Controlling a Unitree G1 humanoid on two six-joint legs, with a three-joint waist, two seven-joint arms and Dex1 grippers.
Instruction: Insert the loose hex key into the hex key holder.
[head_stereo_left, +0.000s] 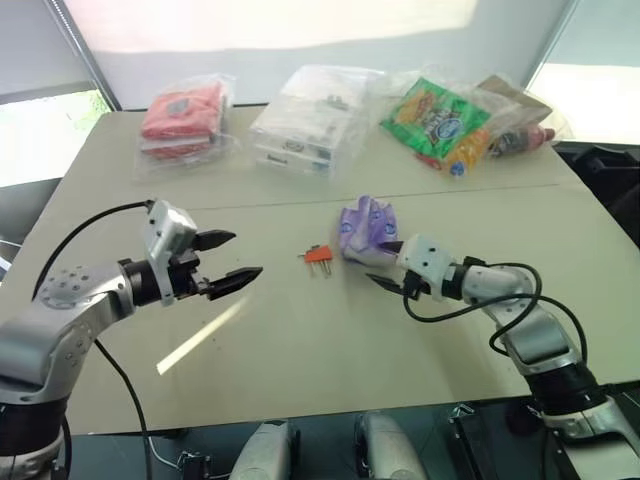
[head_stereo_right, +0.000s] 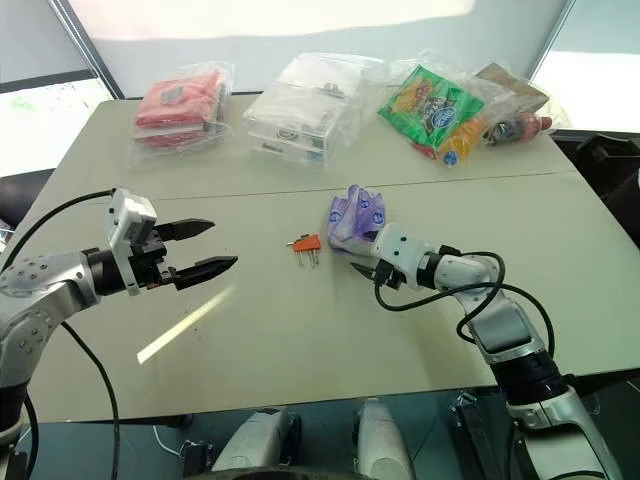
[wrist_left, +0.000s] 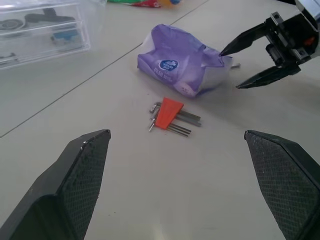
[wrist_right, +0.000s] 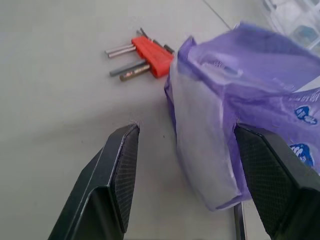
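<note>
Both end effectors agape, empty; hex key holder (head_stereo_left: 318, 255): red-orange block, dark prongs.

Table: a wide beige table (head_stereo_left: 300, 340) fills most of the head views; a thin straight seam (head_stereo_left: 300, 200) runs across it from side to side, splitting the top into a far part and a near part.
Light on table: a narrow bright streak of light (head_stereo_left: 200, 338) lies slantwise on the near part, towards the left.
Wall: a pale wall (head_stereo_left: 300, 40) stands behind the far edge, with a brighter band along its top.
Windows: bright glass at the far left (head_stereo_left: 40, 135) and far right (head_stereo_left: 590, 95), both washed out by daylight.
Frame: a dark slanted bar (head_stereo_left: 85, 55) rises at the left corner.
Floor: dark below the near edge (head_stereo_left: 330, 430).
</note>
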